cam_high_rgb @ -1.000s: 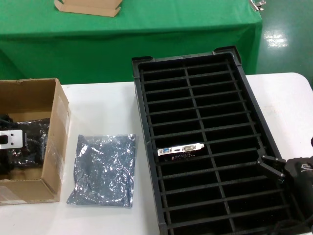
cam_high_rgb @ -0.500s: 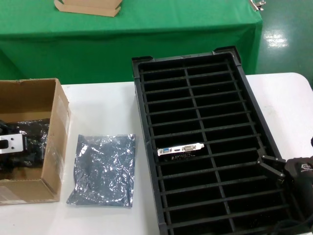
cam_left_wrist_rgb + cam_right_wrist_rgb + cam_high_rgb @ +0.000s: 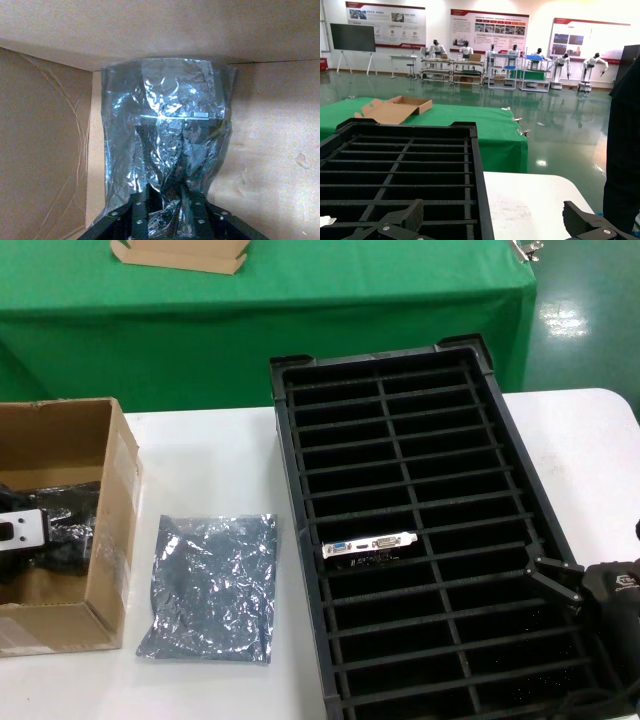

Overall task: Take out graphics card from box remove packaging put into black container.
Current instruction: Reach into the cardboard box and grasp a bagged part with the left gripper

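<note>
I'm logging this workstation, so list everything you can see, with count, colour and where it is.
Black container: one, black, on the white table, middle to right.
Graphics card: one, dark with silvery bracket, standing in a left-column slot.
Empty antistatic bag: one, silver-grey, flat on the table between box and container.
Box: one, brown cardboard, open, on the table's left.
Bagged item: one, silver-grey bag, inside the box.
White table: one.
Green-covered table: one, behind.
Cardboard tray: one, tan, on the green cloth.
Left end effector: in the box, closed on the bagged item.
Right end effector: open, at the container's right rim.

From my feed: white table (image 3: 215, 455), green-draped table (image 3: 330, 300) behind, glossy green floor (image 3: 555, 145), wall posters (image 3: 490, 31), bright hall.
</note>
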Tool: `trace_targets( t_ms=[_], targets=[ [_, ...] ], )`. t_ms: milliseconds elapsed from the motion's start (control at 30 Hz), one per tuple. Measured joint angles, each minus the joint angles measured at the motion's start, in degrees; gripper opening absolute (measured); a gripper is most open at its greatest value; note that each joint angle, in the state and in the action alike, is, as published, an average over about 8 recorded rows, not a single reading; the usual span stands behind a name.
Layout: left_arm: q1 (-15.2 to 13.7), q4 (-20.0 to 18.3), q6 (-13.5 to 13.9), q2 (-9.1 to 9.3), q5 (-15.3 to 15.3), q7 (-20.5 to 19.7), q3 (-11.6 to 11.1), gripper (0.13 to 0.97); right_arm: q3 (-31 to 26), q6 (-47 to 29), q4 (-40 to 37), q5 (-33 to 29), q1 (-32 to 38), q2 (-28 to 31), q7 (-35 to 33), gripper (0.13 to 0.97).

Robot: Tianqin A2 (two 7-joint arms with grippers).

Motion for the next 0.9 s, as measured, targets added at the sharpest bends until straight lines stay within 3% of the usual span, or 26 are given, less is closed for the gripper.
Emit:
trace_targets(
  t_ms=[367, 900],
  targets=[
    [0.63, -0.04, -0.14, -0.23, -1.58, 1.49, -1.6, 0.208, 0.0, 0.0, 0.0, 0.0, 0.0, 0.0, 0.0, 0.966],
    [-0.6, -0.22, -0.68, -0.67, -2.86, 4.4, -2.89, 0.143, 0.0, 0.0, 0.0, 0.0, 0.0, 0.0, 0.0, 0.966]
  ],
)
